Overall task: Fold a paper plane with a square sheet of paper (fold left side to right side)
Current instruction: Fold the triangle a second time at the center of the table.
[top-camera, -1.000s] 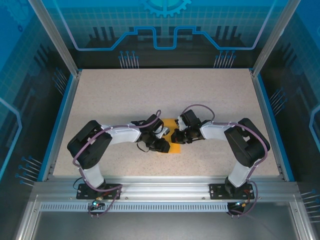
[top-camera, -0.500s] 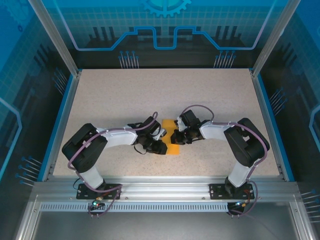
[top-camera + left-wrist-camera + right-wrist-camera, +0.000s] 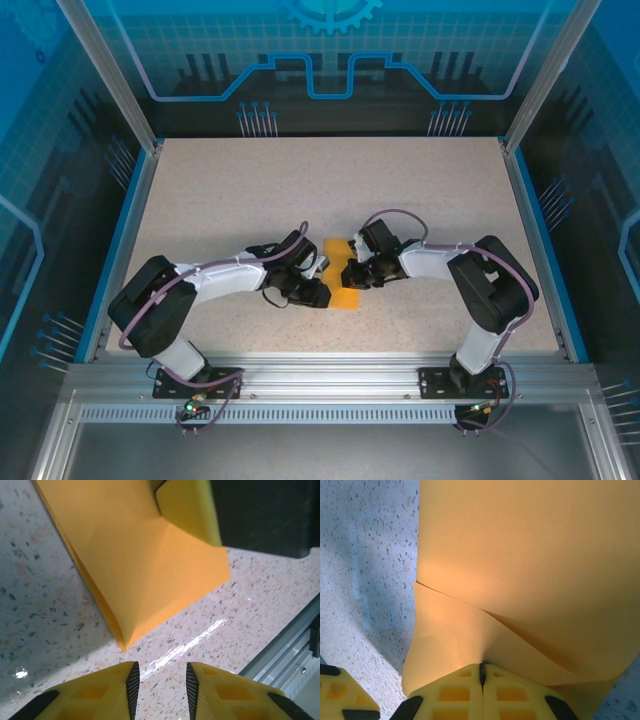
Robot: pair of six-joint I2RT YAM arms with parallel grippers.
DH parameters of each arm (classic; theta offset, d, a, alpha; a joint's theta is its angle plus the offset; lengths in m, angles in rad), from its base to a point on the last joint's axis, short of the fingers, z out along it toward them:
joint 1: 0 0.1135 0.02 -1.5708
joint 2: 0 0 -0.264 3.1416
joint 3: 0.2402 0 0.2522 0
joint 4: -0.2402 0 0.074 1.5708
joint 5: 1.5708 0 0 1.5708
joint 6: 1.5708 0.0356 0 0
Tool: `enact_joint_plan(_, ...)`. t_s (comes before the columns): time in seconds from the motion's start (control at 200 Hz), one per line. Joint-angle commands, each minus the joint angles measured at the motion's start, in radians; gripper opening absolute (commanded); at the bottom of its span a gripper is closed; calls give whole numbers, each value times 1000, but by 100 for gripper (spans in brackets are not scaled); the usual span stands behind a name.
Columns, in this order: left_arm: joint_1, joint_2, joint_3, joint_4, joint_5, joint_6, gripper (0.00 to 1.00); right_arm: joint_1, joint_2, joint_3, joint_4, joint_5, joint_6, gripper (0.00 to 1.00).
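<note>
The square sheet of paper (image 3: 344, 298) is bright orange and lies folded on the table between my two grippers. In the left wrist view the paper (image 3: 150, 565) has a pointed corner aimed toward my left gripper (image 3: 161, 682), which is open and empty just short of that corner. My left gripper (image 3: 316, 292) sits at the paper's left edge. My right gripper (image 3: 482, 672) is shut, and the paper (image 3: 520, 555) puckers into the seam between its tips. One right finger (image 3: 190, 510) rests on the paper's top layer. My right gripper (image 3: 351, 274) covers the paper's right side.
The speckled table (image 3: 300, 190) stretches beyond both arms. An aluminium rail (image 3: 295, 645) runs along the near edge close to the left gripper. Blue-edged walls (image 3: 125, 230) border the table's sides.
The left arm has swung its elbow out to the left, and its gripper has slid slightly left off the paper. The right arm and the paper have stayed put.
</note>
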Motion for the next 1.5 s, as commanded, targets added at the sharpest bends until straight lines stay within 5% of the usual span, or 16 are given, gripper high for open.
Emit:
enact_joint_plan(0.0, 10, 3, 45, -23, 5, 4, 35, 1, 27, 14, -48, 40, -11, 0)
enact_joint_plan(0.545, 12, 190, 109, 10, 6, 10, 34, 2, 28, 16, -41, 26, -16, 0)
enact_joint_plan(1.025, 11, 182, 54, 4, -50, 4, 17, 15, -91, 27, -48, -11, -54, 0)
enact_joint_plan(1.496, 11, 178, 44, -7, -84, 0, 15, 68, -27, 46, -53, -27, -52, 0)
